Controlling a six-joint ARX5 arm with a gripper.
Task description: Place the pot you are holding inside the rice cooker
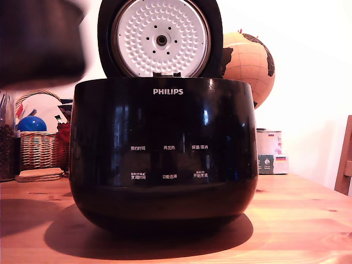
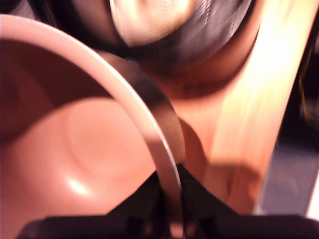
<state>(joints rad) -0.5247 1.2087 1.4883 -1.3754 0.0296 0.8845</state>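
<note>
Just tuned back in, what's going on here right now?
The gripper is clamped on the rim of the pot, one finger on each side of the wall. In the exterior view the pot is a blurred dark shape up in the air at that view's upper left, beside the rice cooker and not yet over its opening. The cooker stands on the wooden table with its lid swung up and open. The pot is not in yet.

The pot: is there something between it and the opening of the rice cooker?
Nothing visible blocks the way. The pot, held by its rim in the hand, hangs at the exterior view's upper left, above and beside the rice cooker. The lid stands open behind the opening.
</note>
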